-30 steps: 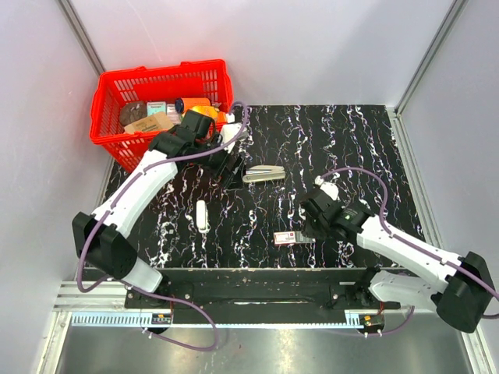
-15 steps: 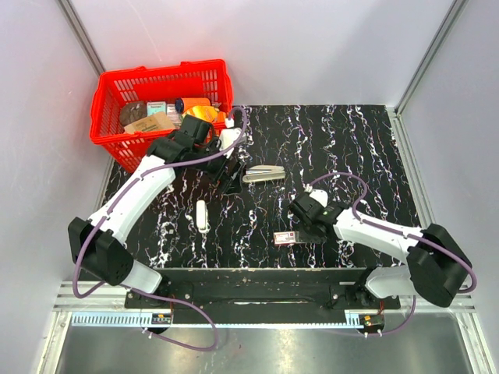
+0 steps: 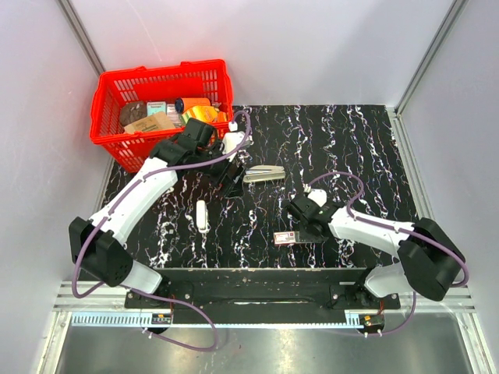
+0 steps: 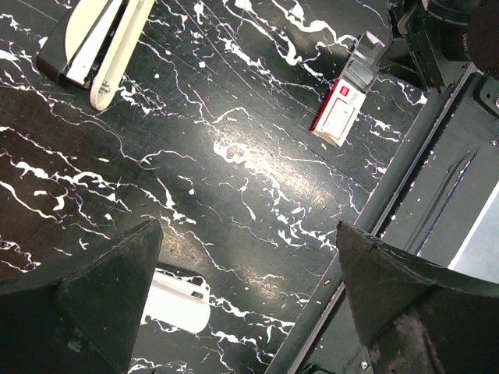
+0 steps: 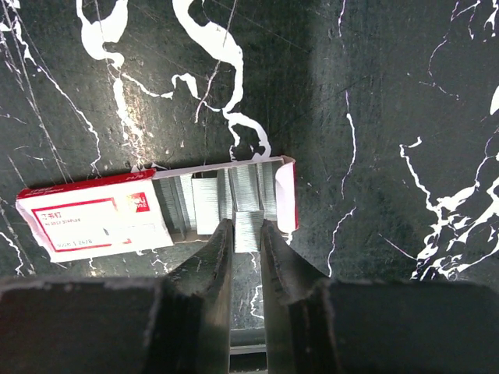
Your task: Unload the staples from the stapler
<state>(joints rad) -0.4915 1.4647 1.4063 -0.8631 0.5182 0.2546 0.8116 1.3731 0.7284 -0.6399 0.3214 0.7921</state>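
The slim silvery-white stapler (image 3: 263,173) lies on the black marbled table; in the left wrist view it (image 4: 93,39) is at the top left. My left gripper (image 3: 232,181) hovers just left of it, open and empty (image 4: 249,230). My right gripper (image 3: 300,229) is at the open end of a flat red-and-white staple box (image 3: 287,238). In the right wrist view its fingers (image 5: 218,249) are shut on a short strip of staples (image 5: 248,230) at the edge of the open box (image 5: 93,218), which holds more staple strips.
A red basket (image 3: 109,86) with several items stands at the back left, close behind my left arm. A small white oblong object (image 3: 202,216) lies left of centre, also in the left wrist view (image 4: 175,300). The table's metal front rail (image 3: 257,276) runs along the near edge.
My right gripper has moved left toward the staple box and its arm has folded in. My left gripper has shifted slightly right, closer to the stapler.
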